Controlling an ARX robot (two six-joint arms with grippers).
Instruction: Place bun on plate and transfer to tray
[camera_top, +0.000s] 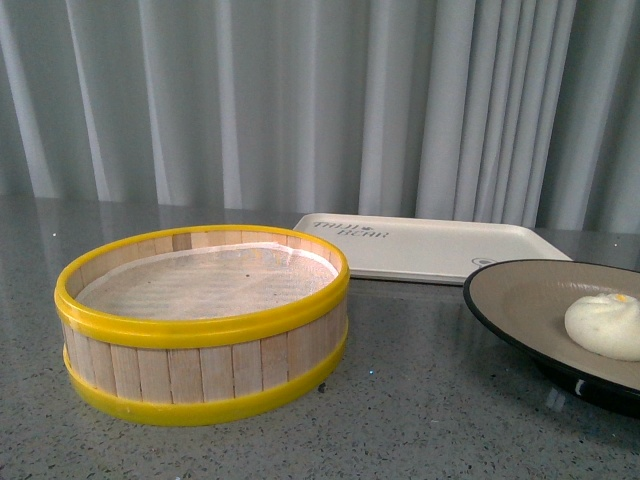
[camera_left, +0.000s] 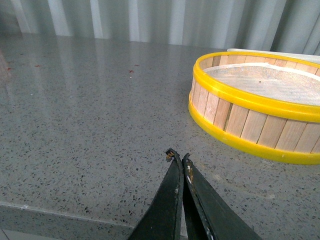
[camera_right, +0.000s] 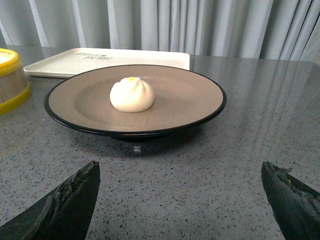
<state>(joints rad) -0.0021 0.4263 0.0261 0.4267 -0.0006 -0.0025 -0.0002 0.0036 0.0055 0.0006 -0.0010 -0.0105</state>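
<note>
The white pleated bun (camera_top: 603, 324) (camera_right: 132, 95) rests on the beige plate (camera_top: 520, 295) (camera_right: 185, 95) with the black rim, at the right of the grey table. Behind the plate lies the cream tray (camera_top: 420, 246) (camera_right: 75, 61), flat and with nothing on it. My right gripper (camera_right: 181, 172) is open, low over the table a short way in front of the plate, its fingertips (camera_right: 87, 175) spread wide and holding nothing. My left gripper (camera_left: 178, 156) is shut with nothing in it, above bare table beside the steamer. Neither arm shows in the front view.
A round wooden steamer basket (camera_top: 203, 318) (camera_left: 260, 110) with yellow rims stands at the left of the plate, lined with white paper. Grey curtains (camera_top: 320, 100) hang behind the table. The table's near edge (camera_left: 50, 207) shows in the left wrist view.
</note>
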